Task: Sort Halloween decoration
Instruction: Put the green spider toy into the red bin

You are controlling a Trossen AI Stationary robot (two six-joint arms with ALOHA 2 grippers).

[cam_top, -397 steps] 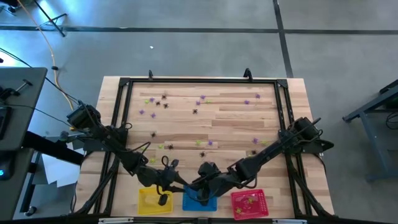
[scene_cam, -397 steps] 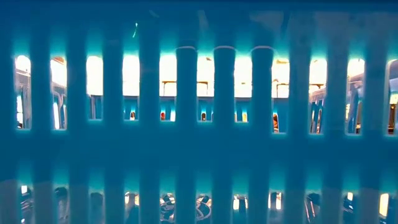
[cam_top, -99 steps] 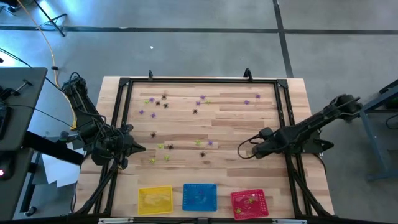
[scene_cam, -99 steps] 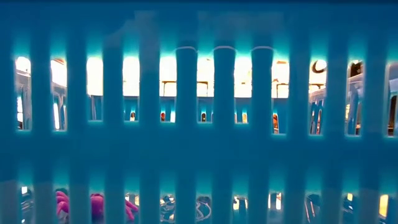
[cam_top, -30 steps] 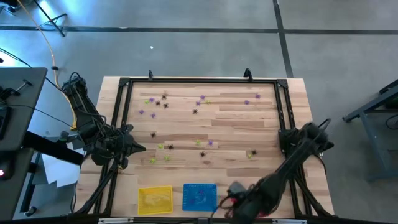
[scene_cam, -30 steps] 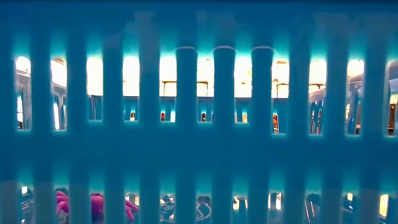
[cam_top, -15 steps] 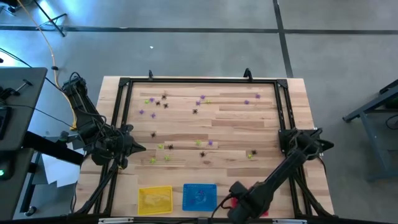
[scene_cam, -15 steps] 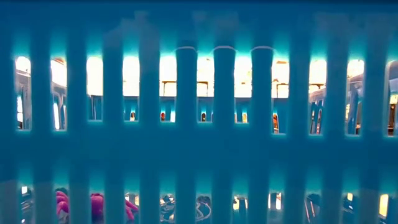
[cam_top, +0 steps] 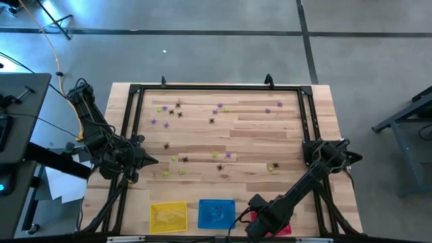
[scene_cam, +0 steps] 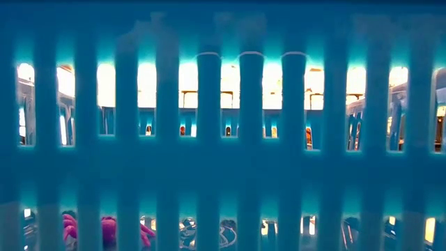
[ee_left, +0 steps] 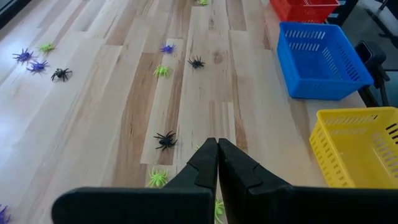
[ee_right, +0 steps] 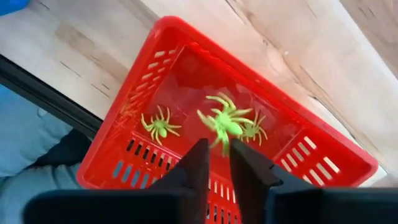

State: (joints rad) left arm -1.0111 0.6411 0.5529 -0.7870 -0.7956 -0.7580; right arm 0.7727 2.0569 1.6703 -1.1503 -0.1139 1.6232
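**Green spider over the red basket, most of the sorting left**

The right gripper [ee_right: 216, 163] hangs over the red basket [ee_right: 311, 140] at the near edge of the counter [cam_top: 256, 135]. Its jaws stand a little apart, and a yellow-green spider [ee_right: 224, 123] shows just past their tips; whether it is pinched or already dropped I cannot tell. Two more green spiders [ee_right: 159, 126] lie on the basket floor beside it.

The left gripper [ee_left: 217, 163] waits at the left edge of the counter with its jaws pressed together and nothing between them.

By my reckoning the job is at an early stage. The red basket holds a few green spiders, and something purple shows low in the blue basket [cam_top: 217, 212] through its slats in the low view. The yellow basket [cam_top: 168, 217] looks empty in the left wrist view. Many black, purple and green spiders [cam_top: 177, 105] lie scattered across the counter, a cluster toward the far left, others near the middle and a few at the far right.
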